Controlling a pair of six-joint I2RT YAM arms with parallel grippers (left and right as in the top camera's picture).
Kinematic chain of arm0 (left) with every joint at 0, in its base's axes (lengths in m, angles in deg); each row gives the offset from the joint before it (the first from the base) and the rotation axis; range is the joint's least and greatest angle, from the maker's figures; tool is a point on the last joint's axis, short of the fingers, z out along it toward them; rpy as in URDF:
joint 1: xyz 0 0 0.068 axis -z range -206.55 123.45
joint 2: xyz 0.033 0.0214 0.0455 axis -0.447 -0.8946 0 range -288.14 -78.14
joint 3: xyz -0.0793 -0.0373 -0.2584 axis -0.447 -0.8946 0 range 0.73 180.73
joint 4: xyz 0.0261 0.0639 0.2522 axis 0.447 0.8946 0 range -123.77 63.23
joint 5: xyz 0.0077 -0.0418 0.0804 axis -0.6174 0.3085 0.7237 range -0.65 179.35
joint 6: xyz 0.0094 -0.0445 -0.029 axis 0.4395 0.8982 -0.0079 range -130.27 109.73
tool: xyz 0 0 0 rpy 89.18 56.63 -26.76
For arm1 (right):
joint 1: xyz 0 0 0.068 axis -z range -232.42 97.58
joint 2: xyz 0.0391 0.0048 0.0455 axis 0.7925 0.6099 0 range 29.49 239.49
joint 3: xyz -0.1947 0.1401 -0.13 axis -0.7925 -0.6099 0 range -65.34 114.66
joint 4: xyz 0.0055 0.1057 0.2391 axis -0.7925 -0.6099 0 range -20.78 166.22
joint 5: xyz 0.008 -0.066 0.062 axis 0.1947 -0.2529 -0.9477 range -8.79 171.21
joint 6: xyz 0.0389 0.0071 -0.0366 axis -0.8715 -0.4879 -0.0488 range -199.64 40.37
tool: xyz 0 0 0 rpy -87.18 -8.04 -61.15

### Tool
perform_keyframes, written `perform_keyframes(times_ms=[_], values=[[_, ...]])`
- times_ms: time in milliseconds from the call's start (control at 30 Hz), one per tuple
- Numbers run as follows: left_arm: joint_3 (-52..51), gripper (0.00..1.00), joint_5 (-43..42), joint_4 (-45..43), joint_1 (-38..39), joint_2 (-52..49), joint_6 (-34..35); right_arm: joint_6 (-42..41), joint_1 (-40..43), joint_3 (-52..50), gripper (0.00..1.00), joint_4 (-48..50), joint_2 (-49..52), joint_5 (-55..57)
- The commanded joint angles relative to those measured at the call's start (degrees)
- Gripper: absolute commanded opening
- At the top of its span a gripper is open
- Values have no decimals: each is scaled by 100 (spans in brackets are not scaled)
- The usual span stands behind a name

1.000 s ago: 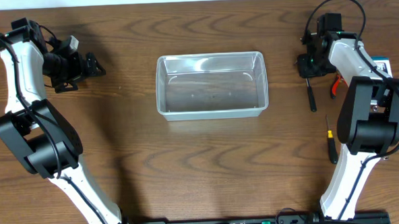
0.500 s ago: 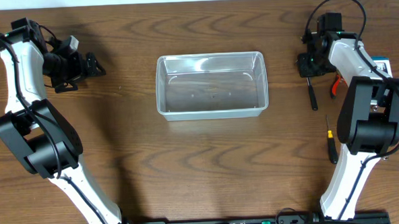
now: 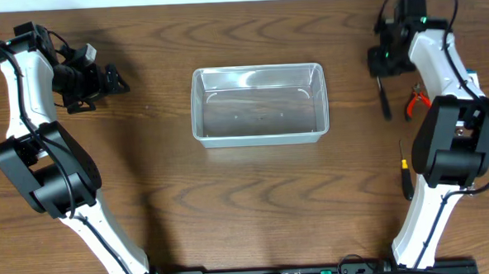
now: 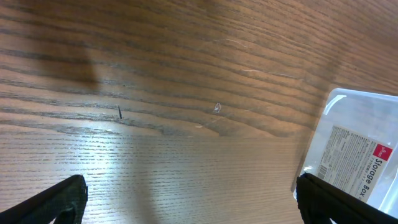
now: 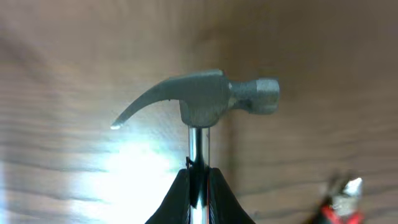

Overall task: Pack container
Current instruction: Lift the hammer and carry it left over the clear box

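Note:
The clear container (image 3: 261, 135) stands empty at the table's middle; its labelled corner (image 4: 360, 149) shows at the right of the left wrist view. My right gripper (image 3: 382, 62) is at the far right of the table, shut on the steel shaft of a hammer (image 3: 383, 102). In the right wrist view the grey claw head of the hammer (image 5: 211, 99) sticks out beyond my shut gripper (image 5: 198, 186), above the wood. My left gripper (image 3: 118, 83) is at the far left, open and holding nothing, its gripper (image 4: 193, 199) over bare wood with dark fingertips (image 4: 62, 199) far apart.
Red-handled pliers (image 3: 417, 103) lie just right of the hammer and show blurred as pliers (image 5: 342, 202) in the right wrist view. A black screwdriver with a yellow band (image 3: 406, 178) lies nearer the front, by the right arm's base.
My right gripper has closed fully on the hammer and moved toward the table's far edge, taking the hammer with it. The left arm and the container have not moved.

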Motion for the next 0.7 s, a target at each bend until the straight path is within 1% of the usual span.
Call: perform_keyframes(times_ms=[0, 233, 333, 667], values=[[116, 98, 28, 13, -11, 173, -9, -81, -151, 684, 1, -234, -37, -90], [116, 98, 28, 13, -11, 173, -9, -31, -463, 1853, 1, -992, -37, -90], [116, 98, 28, 15, -11, 173, -9, 127, -671, 2286, 1, -1353, -37, -90], [116, 98, 28, 13, -11, 173, -9, 1307, -1661, 3512, 1, -2739, -37, -151]])
